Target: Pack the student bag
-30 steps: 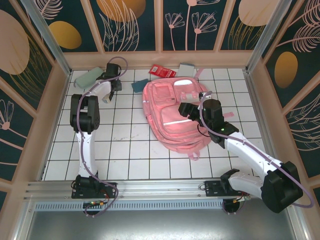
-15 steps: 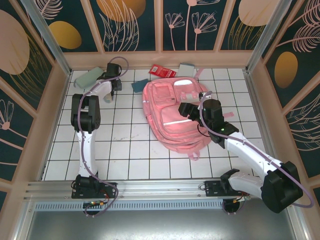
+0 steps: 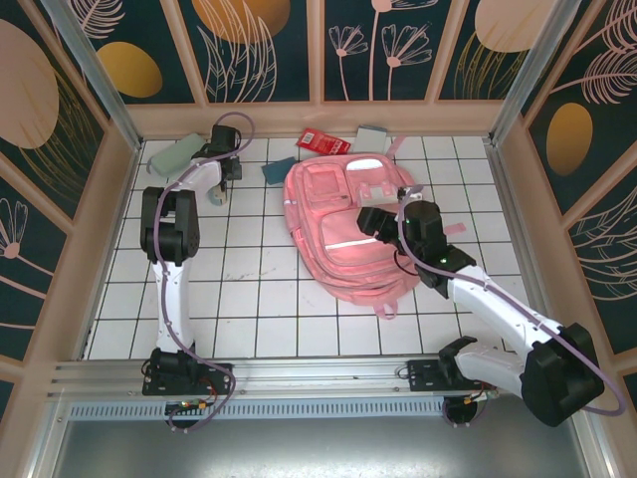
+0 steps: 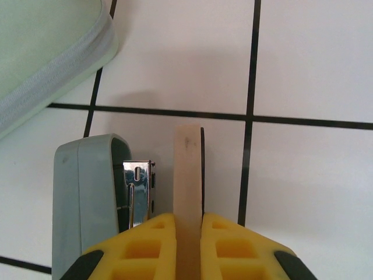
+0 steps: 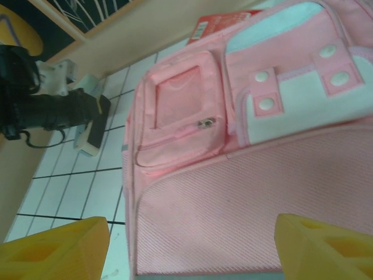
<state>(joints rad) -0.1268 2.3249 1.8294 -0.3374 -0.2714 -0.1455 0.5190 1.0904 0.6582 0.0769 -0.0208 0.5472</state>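
Note:
The student bag, big, soft and pink, lies flat on the white tiles right of centre, with its front pockets up. My right gripper hovers open just above its front panel, with the yellow fingers wide apart and nothing between them. At the far left, my left gripper points down at the tiles. It is shut on a thin beige piece with a black face, seen edge-on.
A grey-green stapler stands right beside the held piece. A mint zip pouch lies in the back left corner. A red packet, a grey box and a small teal item sit behind the bag. Wooden walls ring the tiles.
The left gripper's jaws have closed onto the beige piece. The right arm has barely moved.

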